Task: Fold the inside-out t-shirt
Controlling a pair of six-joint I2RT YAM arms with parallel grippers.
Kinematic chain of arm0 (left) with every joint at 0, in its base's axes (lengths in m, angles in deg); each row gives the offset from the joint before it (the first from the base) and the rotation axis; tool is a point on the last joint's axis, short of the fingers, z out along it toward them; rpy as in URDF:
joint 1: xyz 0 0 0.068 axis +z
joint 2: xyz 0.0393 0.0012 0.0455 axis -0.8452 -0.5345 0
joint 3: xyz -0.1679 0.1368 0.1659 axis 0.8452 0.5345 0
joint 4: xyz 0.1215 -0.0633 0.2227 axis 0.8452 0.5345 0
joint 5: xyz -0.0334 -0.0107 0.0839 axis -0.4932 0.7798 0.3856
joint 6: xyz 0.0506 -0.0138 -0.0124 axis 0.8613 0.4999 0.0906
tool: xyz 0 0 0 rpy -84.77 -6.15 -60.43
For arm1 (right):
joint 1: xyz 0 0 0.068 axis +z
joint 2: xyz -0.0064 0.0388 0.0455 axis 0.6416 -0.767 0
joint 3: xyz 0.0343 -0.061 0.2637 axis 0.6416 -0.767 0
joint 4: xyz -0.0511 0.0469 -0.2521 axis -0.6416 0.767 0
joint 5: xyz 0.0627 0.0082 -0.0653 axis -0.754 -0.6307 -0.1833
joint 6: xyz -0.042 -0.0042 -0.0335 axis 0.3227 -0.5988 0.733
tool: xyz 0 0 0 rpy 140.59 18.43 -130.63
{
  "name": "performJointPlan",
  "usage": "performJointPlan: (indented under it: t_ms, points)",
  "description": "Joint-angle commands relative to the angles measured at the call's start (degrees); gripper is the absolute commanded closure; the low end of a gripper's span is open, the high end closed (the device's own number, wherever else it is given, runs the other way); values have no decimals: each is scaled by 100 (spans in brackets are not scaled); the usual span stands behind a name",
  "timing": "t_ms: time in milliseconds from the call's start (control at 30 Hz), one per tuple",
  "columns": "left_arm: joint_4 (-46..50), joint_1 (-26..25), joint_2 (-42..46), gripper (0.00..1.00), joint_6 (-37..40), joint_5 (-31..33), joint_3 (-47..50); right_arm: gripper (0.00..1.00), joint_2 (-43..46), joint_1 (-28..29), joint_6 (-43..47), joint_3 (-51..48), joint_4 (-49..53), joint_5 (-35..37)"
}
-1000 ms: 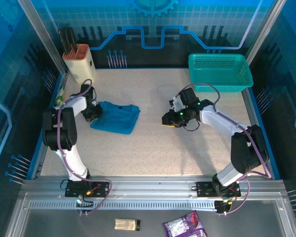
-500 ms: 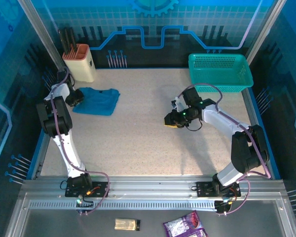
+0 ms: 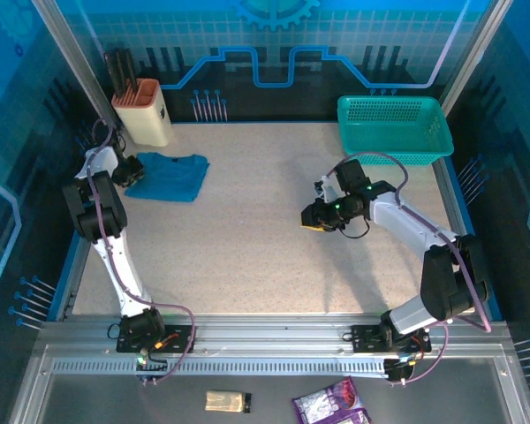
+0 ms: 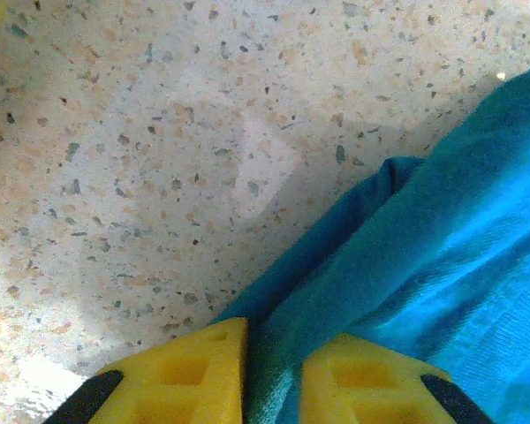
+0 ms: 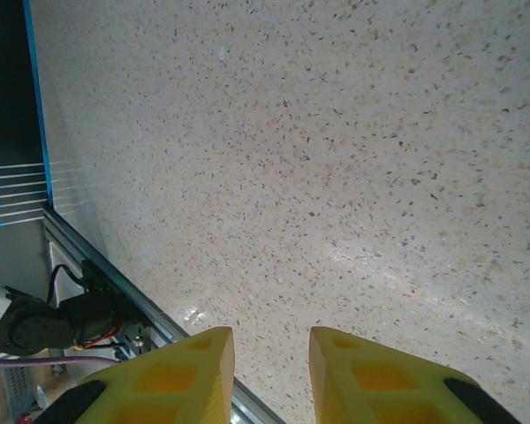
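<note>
left gripper (image 4: 272,375): your jaws pinch the t-shirt (image 3: 172,177) edge, bunched at far-left worktop (image 3: 247,256), probably to drag it | right gripper (image 5: 269,362): your jaws narrow, empty, hovering mid-worktop, well apart from shirt

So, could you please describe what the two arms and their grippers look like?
The left arm and right arm have white links, black joints and a purple cable looped along each. The left gripper and right gripper have yellow fingers with recessed panels and black corners. A small green light glows near the right wrist.
</note>
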Motion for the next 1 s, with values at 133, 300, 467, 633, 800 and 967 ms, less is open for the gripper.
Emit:
performJointPlan:
  t_ms: [133, 300, 467, 633, 800, 967]
  points:
    - [-93, 76, 819, 62, -194, -399, 334, 66, 357, -401, 429, 221, 369, 472]
    - [-352, 60, 1551, 51, -307, -585, 726, 52, 560, -811, 754, 194, 295, 875]
    - [-890, -115, 2416, 32, -221, -487, 1499, 1, 867, -1274, 933, 23, -68, 1337]
    - [-1307, -438, 3286, 1, -57, -238, 2396, 0, 1039, -1719, 1036, -311, -754, 1760]
    - [-1800, -797, 4152, 1, 125, 256, 3526, 0, 1038, -1934, 1187, -771, -1589, 2515]
    - [-2835, -1167, 4940, 1, 335, 765, 5061, 0, 980, -2003, 1498, -1629, -3045, 3118]
